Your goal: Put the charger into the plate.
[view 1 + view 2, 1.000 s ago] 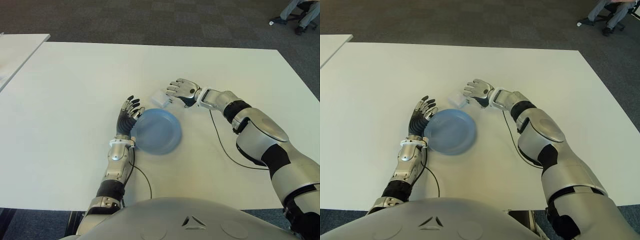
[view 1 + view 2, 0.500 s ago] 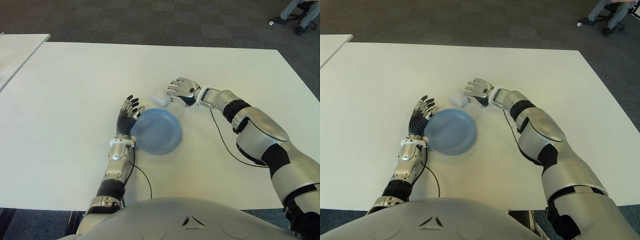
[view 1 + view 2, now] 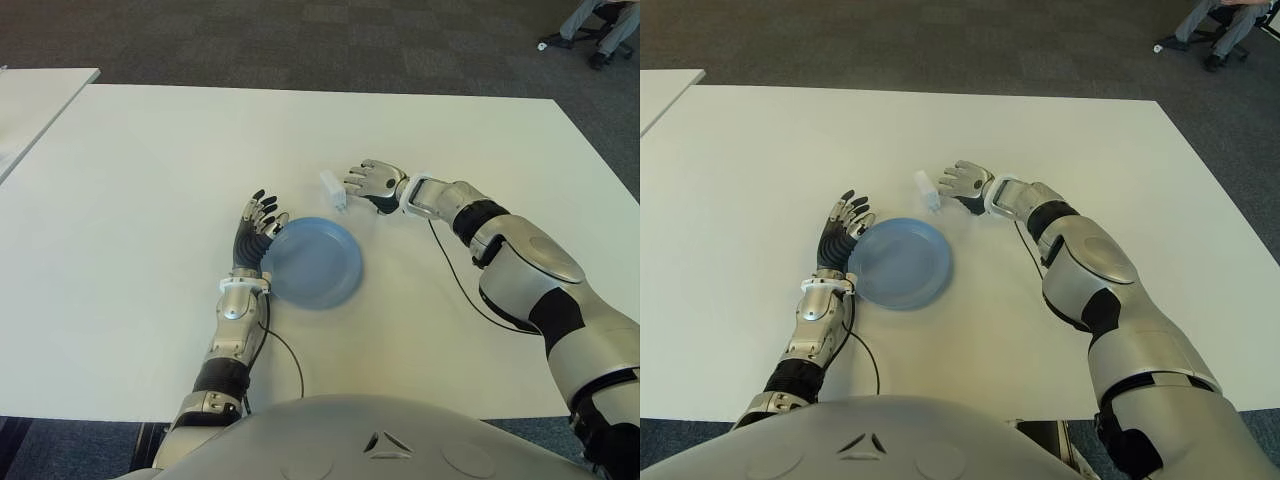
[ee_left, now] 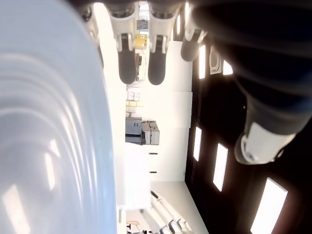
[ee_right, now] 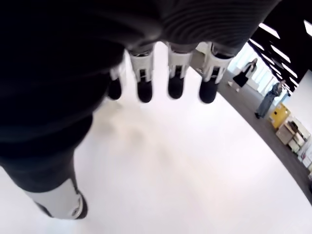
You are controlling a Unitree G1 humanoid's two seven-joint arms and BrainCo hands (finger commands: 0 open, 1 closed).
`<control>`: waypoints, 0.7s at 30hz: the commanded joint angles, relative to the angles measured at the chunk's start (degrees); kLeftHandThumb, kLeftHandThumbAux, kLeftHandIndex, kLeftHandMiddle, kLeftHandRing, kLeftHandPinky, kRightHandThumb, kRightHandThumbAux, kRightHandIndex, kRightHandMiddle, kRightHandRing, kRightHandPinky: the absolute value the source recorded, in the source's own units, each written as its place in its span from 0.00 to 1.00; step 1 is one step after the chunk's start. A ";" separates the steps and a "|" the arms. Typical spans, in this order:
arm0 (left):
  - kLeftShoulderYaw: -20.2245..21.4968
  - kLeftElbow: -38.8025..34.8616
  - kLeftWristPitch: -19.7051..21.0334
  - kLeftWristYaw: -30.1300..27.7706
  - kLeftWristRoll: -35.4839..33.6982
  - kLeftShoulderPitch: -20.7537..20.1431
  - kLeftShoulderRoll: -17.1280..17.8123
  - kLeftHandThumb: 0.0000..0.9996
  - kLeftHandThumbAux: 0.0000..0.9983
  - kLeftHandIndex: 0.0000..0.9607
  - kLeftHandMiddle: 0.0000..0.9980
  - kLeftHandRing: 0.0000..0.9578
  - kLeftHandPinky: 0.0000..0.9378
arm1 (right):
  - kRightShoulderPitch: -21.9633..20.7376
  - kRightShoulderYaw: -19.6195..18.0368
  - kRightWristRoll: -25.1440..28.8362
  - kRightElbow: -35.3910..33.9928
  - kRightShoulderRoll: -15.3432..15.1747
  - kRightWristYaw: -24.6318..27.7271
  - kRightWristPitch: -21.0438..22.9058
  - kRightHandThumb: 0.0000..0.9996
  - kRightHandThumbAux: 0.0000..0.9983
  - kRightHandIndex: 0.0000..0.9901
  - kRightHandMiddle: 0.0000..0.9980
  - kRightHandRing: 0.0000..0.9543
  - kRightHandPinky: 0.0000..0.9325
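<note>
One small white boxy charger [image 3: 332, 189] stands on end on the smooth white table [image 3: 150, 160], just off the fingertips of the robot's right hand [image 3: 375, 181] and apparently touching them; not in the plate. Right hand lies knuckles-up, fingers spread, clamped on nothing; its wrist view shows four straight dark-tipped digits plus thumb over bare tabletop. One round, shallow, glossy blue plate [image 3: 315, 262] sits nearer the robot than the charger, a small gap between. Left hand [image 3: 256, 228] shows at the plate's left rim, silver-and-black fingers [image 4: 127, 53] extended and apart, holding nothing; wrist view has the plate's curved edge right beside them. A thin black cable [image 3: 455, 290] trails on the table by the right forearm. Far bkgd: person's legs & a chair base [image 3: 598, 25] on gray carpet [image 3: 300, 40].
</note>
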 commanded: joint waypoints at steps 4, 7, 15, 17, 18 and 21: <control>0.37 2.04 2.07 0.25 -0.05 1.21 0.24 0.00 0.57 0.11 0.19 0.19 0.19 | 2.02 1.29 -1.62 0.95 -0.82 -0.23 -0.94 0.00 0.75 0.00 0.00 0.00 0.00; 0.44 1.98 2.34 0.32 -0.02 1.19 0.36 0.00 0.57 0.11 0.19 0.18 0.18 | 1.80 1.83 -2.21 0.66 -1.28 -0.37 -1.56 0.00 0.75 0.00 0.00 0.00 0.00; 0.61 2.18 2.82 0.78 0.24 0.90 0.50 0.00 0.58 0.11 0.19 0.19 0.19 | 2.09 2.50 -2.88 0.28 -2.56 -0.93 -2.49 0.00 0.74 0.00 0.00 0.00 0.00; 0.74 2.32 2.90 0.76 0.16 0.79 0.60 0.00 0.58 0.11 0.19 0.19 0.19 | 2.42 2.56 -2.96 0.14 -3.06 -1.52 -2.56 0.00 0.74 0.00 0.00 0.00 0.00; 0.80 2.39 2.94 0.79 0.15 0.74 0.63 0.00 0.58 0.11 0.19 0.19 0.19 | 2.57 2.59 -3.00 0.04 -3.34 -1.88 -2.63 0.00 0.74 0.00 0.00 0.00 0.00; 0.88 2.44 3.01 1.00 0.27 0.69 0.62 0.00 0.58 0.11 0.19 0.19 0.20 | 2.77 2.69 -3.13 -0.29 -4.08 -2.66 -2.99 0.00 0.74 0.00 0.00 0.00 0.00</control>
